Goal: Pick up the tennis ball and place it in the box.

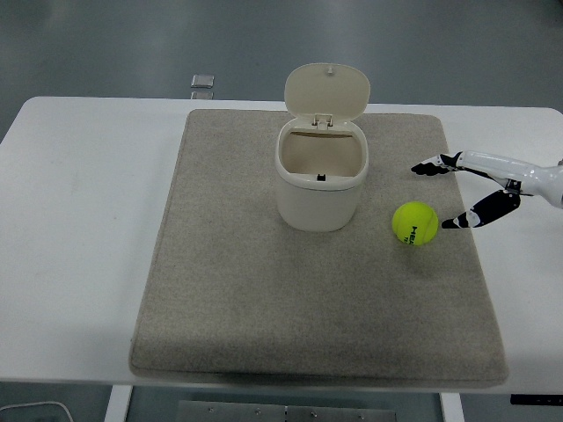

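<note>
Tennis ball (414, 222) on grey mat (264, 308), right of the open-lidded box (320, 180), right hand (479, 187) just beside it, fingers spread, seemingly not touching, holding nothing

Fuzzy felt tennis ball (414, 222); smooth matt plastic box (320, 180); rough cloth mat (220, 290); smooth white table (79, 229).
</note>
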Available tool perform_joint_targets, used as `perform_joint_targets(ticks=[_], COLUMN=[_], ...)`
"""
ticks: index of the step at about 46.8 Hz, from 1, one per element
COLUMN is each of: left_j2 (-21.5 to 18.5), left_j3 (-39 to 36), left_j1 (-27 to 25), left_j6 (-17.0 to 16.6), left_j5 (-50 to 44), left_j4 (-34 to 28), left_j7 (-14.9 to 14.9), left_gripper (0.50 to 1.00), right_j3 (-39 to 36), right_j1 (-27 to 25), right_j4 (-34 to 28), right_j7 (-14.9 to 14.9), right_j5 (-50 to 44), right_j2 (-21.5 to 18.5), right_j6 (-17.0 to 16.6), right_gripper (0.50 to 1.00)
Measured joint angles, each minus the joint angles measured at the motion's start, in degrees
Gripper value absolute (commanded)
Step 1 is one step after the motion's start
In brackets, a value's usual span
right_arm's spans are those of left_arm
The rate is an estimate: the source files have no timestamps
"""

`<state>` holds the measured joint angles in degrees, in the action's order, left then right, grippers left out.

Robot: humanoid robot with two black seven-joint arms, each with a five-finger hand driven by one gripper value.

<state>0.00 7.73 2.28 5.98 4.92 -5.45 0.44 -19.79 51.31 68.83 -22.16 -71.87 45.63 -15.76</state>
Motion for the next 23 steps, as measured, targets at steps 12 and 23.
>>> perform_joint_targets(ticks=[12, 23], left_j2=[0.0, 0.0], left_j3=[0.0, 0.0], left_j1=[0.0, 0.0], left_j6=[-0.01, -0.01], left_j5=[0.0, 0.0], left_j4=[0.0, -0.03], left_j7=[0.0, 0.0], left_gripper=[0.992, 0.992], right_j3=[0.17, 0.36], right_j1=[-1.57, -2.71], right_j4=[0.26, 0.1], right_j7=[0.25, 0.57], right_j5=[-0.58, -1.37], right_j2=[-1.36, -2.65], right_j6=[1.51, 3.92], right_gripper=[0.913, 0.913])
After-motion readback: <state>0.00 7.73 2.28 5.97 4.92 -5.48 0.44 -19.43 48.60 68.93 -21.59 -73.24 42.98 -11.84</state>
